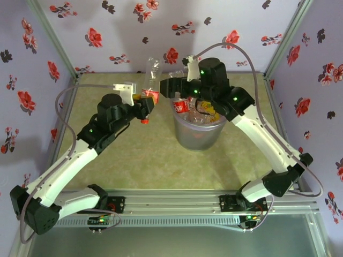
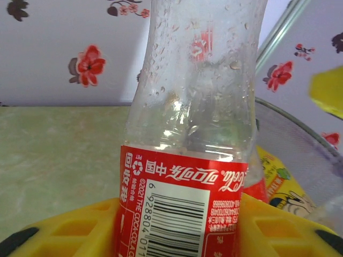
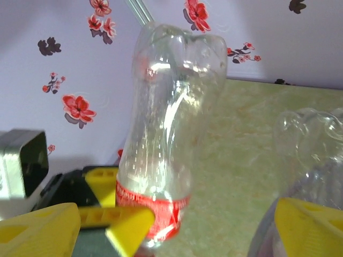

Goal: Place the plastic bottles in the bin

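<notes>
Holding a clear Coca-Cola bottle (image 2: 193, 107) in the left gripper (image 2: 177, 235), clamped tight across the red label, cap end down and lobed base up, raised off the green counter (image 1: 144, 155) just left of the bin (image 1: 195, 138). Facing it from the right with the right gripper (image 3: 211, 219), jaws wide apart and holding nothing yet, one of its yellow fingers (image 3: 48, 230) close beside the label. Not yet over the rim, so probably mid-carry or mid-handover, judging by the pose. Risks from here: squeezing thin, waisted, droplet-beaded plastic on a glossy film label, hence slipping or twisting in the grip; letting go short of the rim, hence dropping to the counter and rolling off on that round body; knocking the bottle askew while closing in, given so little room between the two grippers; bouncing off the pile inside, crowded nearly to the rim with a red-labelled bottle (image 1: 182, 105), a yellow-labelled bottle (image 2: 278, 182) and clear crumpled ones. Also shoving the bin itself: light translucent grey plastic, round, wide at the rim, tapering to a narrower base, easy to tip with a passing arm. Hard, smooth yellow fingers with moulded pockets, so little bite on slick plastic.
</notes>
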`<state>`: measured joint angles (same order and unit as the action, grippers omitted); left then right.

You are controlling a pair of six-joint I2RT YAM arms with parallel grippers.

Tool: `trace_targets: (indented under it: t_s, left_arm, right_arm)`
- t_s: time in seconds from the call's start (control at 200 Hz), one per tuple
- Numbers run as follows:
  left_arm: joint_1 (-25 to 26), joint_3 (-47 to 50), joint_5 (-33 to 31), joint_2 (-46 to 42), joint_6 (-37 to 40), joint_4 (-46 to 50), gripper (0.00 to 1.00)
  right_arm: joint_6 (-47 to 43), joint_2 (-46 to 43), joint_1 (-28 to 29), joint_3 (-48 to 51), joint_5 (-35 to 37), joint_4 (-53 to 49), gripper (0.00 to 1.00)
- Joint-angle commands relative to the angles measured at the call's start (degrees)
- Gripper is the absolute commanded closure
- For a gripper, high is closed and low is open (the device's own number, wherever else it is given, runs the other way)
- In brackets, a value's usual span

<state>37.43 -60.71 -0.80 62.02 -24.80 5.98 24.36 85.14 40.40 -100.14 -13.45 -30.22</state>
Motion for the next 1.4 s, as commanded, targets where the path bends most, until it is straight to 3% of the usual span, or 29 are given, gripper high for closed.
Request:
trace_targets:
  t_s: [0.0,0.33,0.59,0.765,0.815,0.975,1.04,1.11,1.395]
  left_arm:
    - [1.6,0.2,0.6,-1.4,-1.3,-4.3,0.95]
    - [2.9,1.0,1.1,-1.3,-2.2,-7.8,0.95]
    - [2.9,0.2,0.8,0.3,-2.1,-8.2,0.94]
    - [2.8,-0.4,1.1,2.5,-1.5,-8.8,0.9]
    - [2.8,-0.7,1.1,2.7,-1.2,-8.4,0.8]
    - [2.9,-1.0,1.1,2.1,-0.4,-7.6,0.22]
    - [2.9,-0.9,1.1,1.9,0.5,-7.1,0.08]
    - [2.7,-0.9,1.0,1.7,0.9,-6.6,0.0]
    - [1.9,0.2,0.5,-0.2,1.0,-5.9,0.0]
  right_arm:
    - [3.4,2.5,0.2,-2.0,-2.8,5.5,0.06]
    - [6.8,9.3,0.3,-4.9,-6.7,8.8,0.11]
    - [6.6,9.8,0.3,-5.0,-6.4,9.0,0.41]
    - [5.1,9.9,0.2,-6.2,-5.9,8.1,0.47]
    - [4.7,10.0,0.1,-6.8,-5.7,8.0,0.5]
    - [3.6,10.5,-0.8,-9.5,-5.6,8.0,0.54]
    - [3.0,10.8,-1.6,-11.2,-5.9,7.3,0.56]
    - [2.2,10.8,-2.4,-13.0,-5.7,6.3,0.57]
    - [-2.8,3.9,-8.4,-15.5,-0.5,0.1,0.58]
